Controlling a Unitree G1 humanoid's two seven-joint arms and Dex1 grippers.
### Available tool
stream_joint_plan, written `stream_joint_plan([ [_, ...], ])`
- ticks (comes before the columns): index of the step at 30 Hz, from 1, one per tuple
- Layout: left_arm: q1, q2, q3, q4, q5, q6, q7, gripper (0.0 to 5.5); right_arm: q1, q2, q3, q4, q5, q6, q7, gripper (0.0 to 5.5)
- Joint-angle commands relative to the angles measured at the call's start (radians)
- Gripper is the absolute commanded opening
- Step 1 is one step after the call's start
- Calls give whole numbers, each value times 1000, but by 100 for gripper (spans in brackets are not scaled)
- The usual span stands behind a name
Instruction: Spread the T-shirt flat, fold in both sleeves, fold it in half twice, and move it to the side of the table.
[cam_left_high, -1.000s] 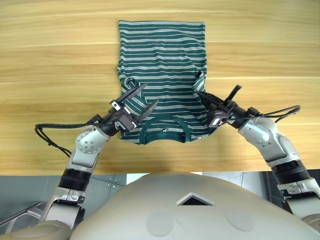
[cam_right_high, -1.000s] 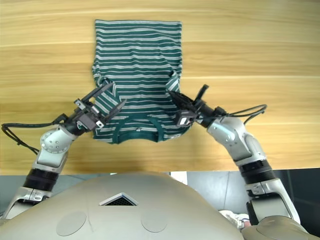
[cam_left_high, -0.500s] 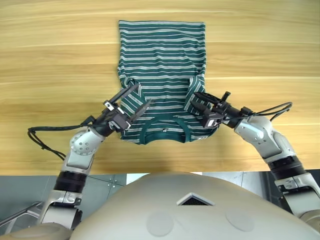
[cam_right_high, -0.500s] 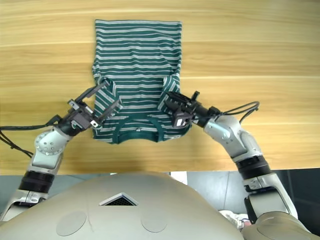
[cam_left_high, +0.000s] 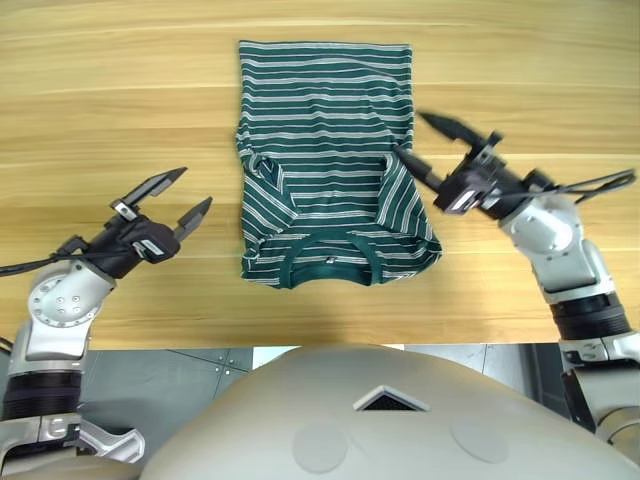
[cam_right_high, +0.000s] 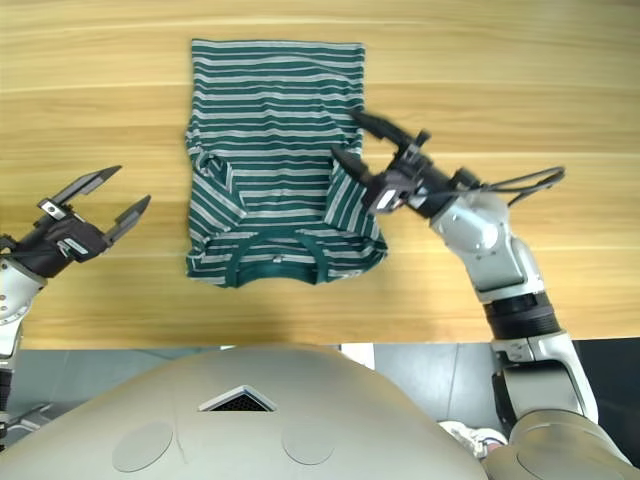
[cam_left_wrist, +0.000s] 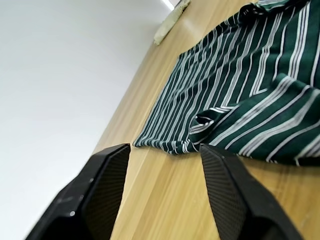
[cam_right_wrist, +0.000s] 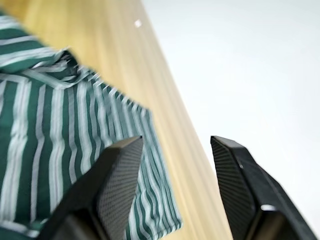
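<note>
The striped T-shirt (cam_left_high: 325, 160) lies mid-surface (cam_left_high: 120, 90) with its sleeves tucked in. Left claw (cam_left_high: 195, 187) and right claw (cam_left_high: 410, 133) both gape empty beside it. The bunched sleeve folds could spill open when it is halved.

Green-striped T-shirt (cam_left_high: 325, 160) lies flat on the table (cam_left_high: 120, 90) — both sleeves folded in.

No legible text or labels anywhere.
</note>
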Motion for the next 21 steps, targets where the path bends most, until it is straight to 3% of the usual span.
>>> stream_joint_plan([
  [1,75,47,-72,-38,16,33,-101,261,5,-60,-87,-8,65,13,50,249],
  [5,72,28,-208,-35,38,53,-178,261,60,-115,-164,24,45,5,68,249],
  [21,19,39,-333,-28,75,91,-229,261,53,-107,-167,138,-19,-30,61,249],
])
